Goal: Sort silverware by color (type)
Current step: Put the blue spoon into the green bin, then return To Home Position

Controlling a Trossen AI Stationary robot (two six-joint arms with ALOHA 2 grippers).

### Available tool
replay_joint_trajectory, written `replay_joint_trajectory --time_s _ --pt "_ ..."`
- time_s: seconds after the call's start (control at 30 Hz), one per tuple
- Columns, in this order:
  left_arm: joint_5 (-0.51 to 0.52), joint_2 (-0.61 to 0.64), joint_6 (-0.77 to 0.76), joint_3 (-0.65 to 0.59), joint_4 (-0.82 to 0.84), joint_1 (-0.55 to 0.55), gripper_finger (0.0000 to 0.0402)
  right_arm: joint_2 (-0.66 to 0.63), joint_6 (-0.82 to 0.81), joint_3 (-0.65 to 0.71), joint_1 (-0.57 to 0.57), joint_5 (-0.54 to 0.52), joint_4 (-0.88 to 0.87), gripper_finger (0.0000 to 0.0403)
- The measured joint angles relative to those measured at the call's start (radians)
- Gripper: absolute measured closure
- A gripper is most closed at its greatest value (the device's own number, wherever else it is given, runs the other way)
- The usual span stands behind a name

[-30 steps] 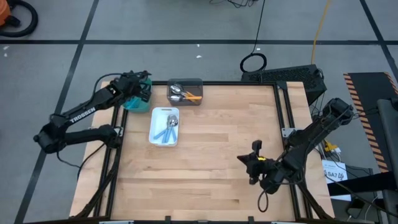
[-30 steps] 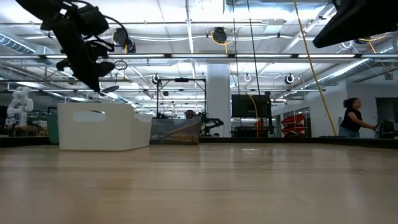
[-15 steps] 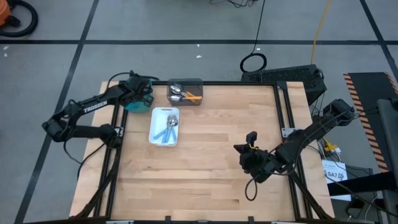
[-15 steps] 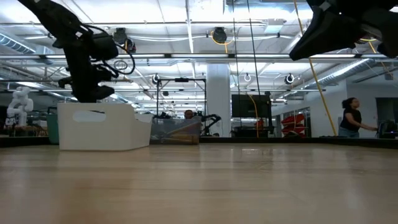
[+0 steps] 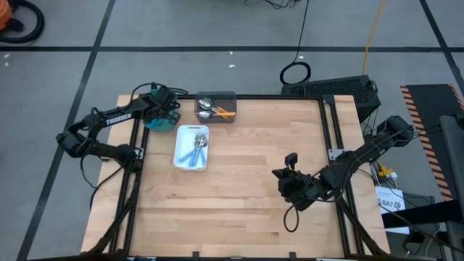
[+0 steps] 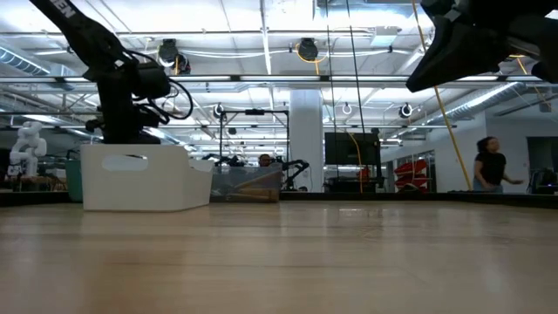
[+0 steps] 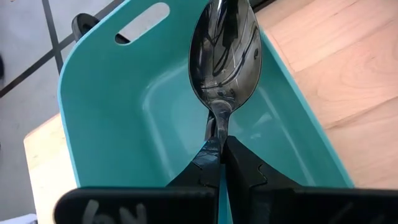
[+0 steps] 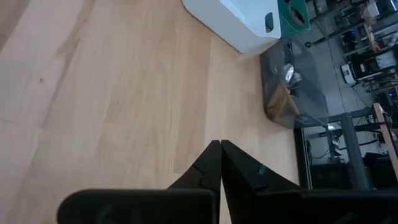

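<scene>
My left pincer (image 7: 219, 140), pressed together on a metal-bowled spoon (image 7: 225, 53), hangs over the teal tray (image 5: 154, 120) at the worktop's (image 5: 246, 188) 10 o'clock corner. The spoon's long axis runs straight on from my fingers, bowl foremost over the tray's hollow; the drop is directly below. White tray (image 5: 192, 148) holds blue spoons, grey tray (image 5: 215, 107) the rest. My right pincer (image 5: 291, 161), pressed together on nothing, waits toward 4 o'clock, well apart.

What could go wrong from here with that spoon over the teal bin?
The left gripper pinches the spoon only at its thin neck, so it could twist or slip before release. The spoon hangs near the teal bin's table-side wall; released off-centre, it might clip the rim and land on the table. The right gripper is shut and idle, well clear.
</scene>
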State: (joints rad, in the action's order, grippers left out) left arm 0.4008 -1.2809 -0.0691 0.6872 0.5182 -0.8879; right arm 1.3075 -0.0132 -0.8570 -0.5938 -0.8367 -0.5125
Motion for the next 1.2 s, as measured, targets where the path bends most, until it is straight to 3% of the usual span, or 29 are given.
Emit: replay_joint_trajectory --time_s 0.43,0.87,1.2 --pt "0.001 -0.008 0.033 0.000 -0.008 0.000 0.0361 0.000 0.000 0.000 0.000 0.001 0.004 0.0399" --pt "0.002 -0.007 -0.007 0.000 -0.005 0.008 0.0357 0.000 -0.001 0.000 0.000 0.002 0.006 0.0399" --pt "-0.005 0.094 -0.041 0.003 -0.004 0.125 0.0357 0.000 -0.009 0.000 0.000 0.004 0.022 0.0399"
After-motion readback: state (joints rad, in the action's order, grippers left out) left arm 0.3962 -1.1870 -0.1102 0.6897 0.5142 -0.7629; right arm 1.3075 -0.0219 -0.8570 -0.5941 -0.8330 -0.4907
